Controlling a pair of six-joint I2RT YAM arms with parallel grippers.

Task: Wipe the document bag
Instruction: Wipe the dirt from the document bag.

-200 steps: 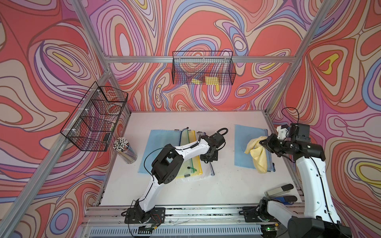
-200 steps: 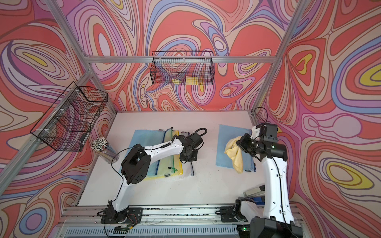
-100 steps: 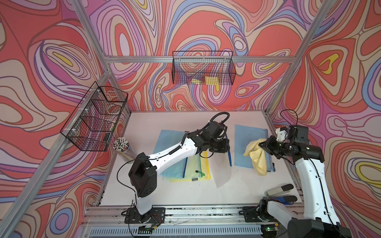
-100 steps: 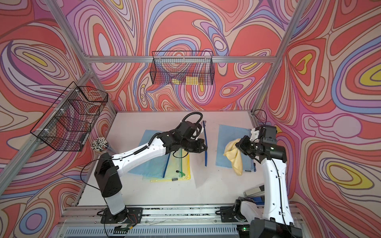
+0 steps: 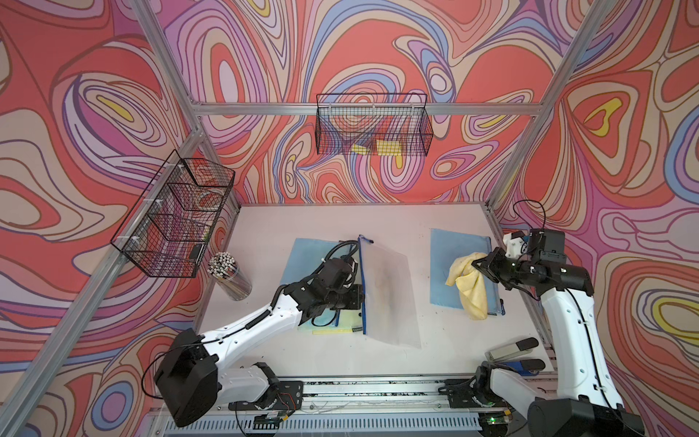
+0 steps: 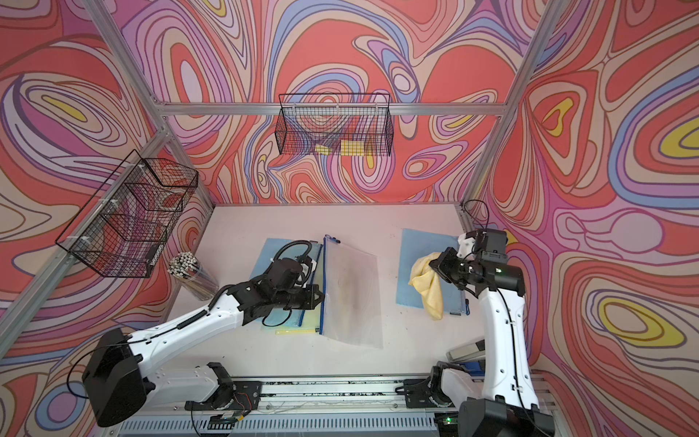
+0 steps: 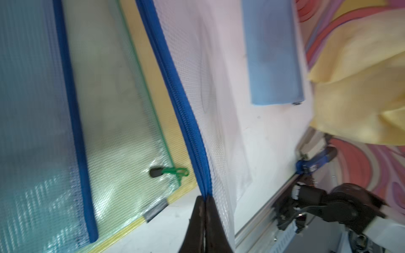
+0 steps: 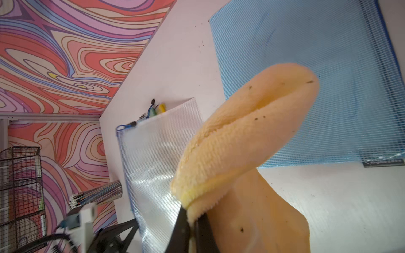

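Pinching the blue zipper edge of the clear mesh document bag (image 5: 386, 291), the left gripper (image 5: 360, 298) is clamped tight. It holds the bag up at a slant over the middle of the white table (image 5: 340, 219), just beside a stack of blue, green and yellow bags (image 5: 302, 251). The right gripper (image 5: 479, 265), its jaws closed on a yellow cloth (image 5: 469, 287), hangs above a blue document bag (image 5: 448, 246) that lies flat toward the table's right side, apart from the clear bag, whose face shows a dark smudge (image 5: 384, 282).
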